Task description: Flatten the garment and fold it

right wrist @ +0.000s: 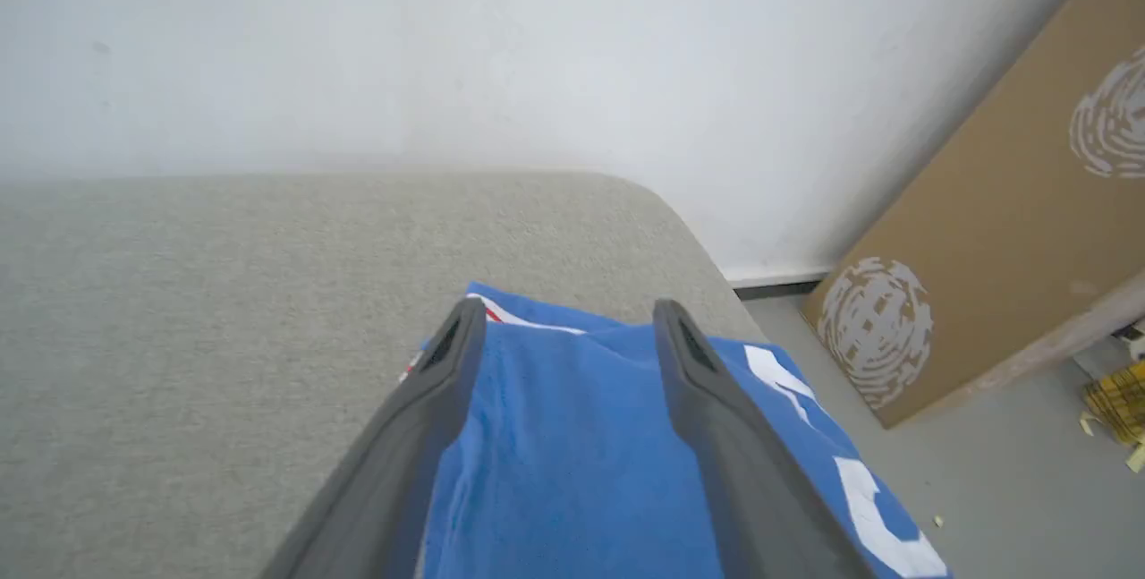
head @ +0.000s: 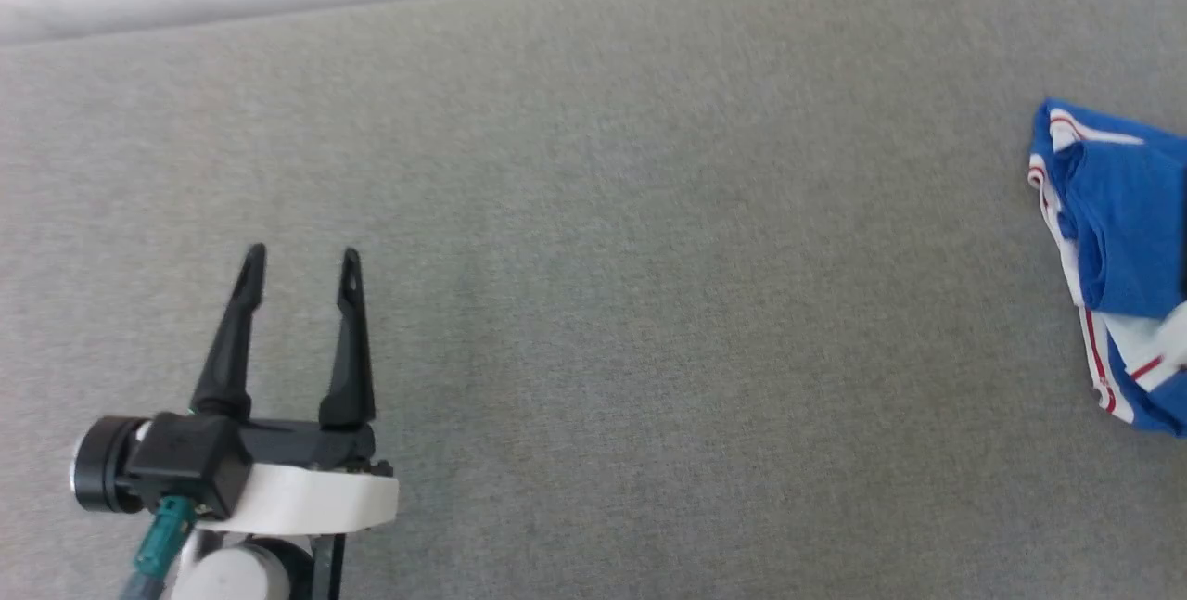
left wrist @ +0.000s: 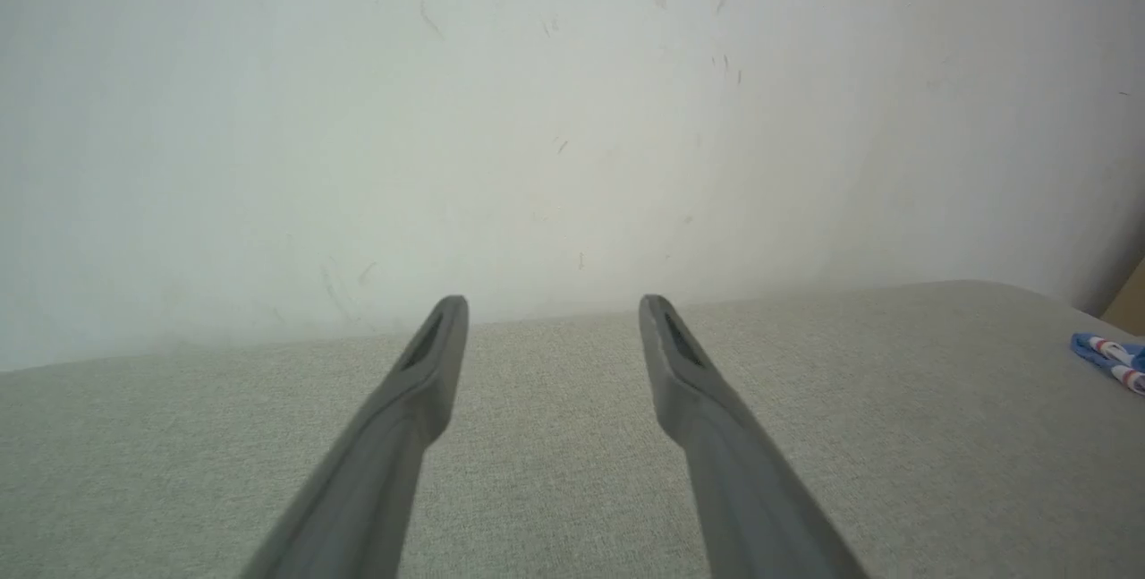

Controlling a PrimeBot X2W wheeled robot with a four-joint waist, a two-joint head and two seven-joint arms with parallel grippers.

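Our left gripper sits low on the left of the head view. Its two dark fingers are spread apart and point up the frame, with bare grey cloth showing between them, so we call it open. Our right gripper is open too. In its wrist view the fingers stand wide apart above the shirt, with blue cloth showing between them. The tips do not touch it.

The biggest thing before us is the pad, a flat surface covered in grey woven cloth, with a rounded far corner. Behind it rises a pale wall, lightly scuffed. In the right wrist view, to the right of the pad, a brown board printed with pale swirls stands by the wall on a grey floor.

The shirt lies bunched near the pad's right edge, close to that rounded corner and well apart from the left gripper. It is royal blue with white parts. In the head view, red-and-white striped trim runs along its left edge. In the right wrist view, large white lettering shows on its right side. In the left wrist view we see a small blue fold with striped trim at the far right. Smallest of all, some yellow scraps lie on the floor at the right edge.
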